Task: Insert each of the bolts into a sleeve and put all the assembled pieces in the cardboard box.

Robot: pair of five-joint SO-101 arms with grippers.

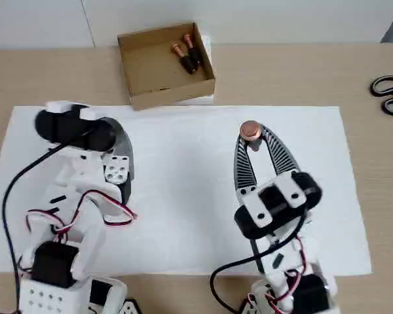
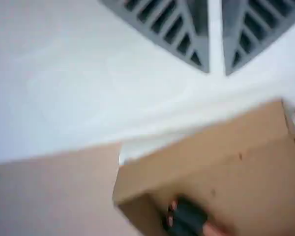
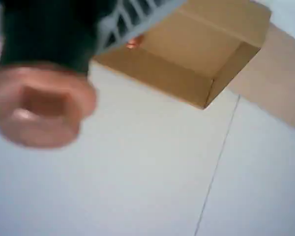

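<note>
The cardboard box point(image 1: 150, 69) stands at the table's far edge with two assembled bolt-and-sleeve pieces point(image 1: 187, 52) inside. My right gripper point(image 1: 251, 139) hovers over the white sheet, to the right of the box and nearer than it, shut on a copper bolt point(image 1: 251, 129). Up close, the bolt's copper head point(image 3: 39, 108) sticks out of a black sleeve point(image 3: 49, 34), with the box point(image 3: 187, 54) beyond. My left arm point(image 1: 85, 140) is at the left. Its gripper point(image 2: 215, 69) is shut and holds nothing, pointing toward the box point(image 2: 211, 172).
A white paper sheet point(image 1: 183, 196) covers most of the wooden table. Scissors point(image 1: 390, 91) lie at the far right edge. A wide stretch of bare sheet separates the two arms.
</note>
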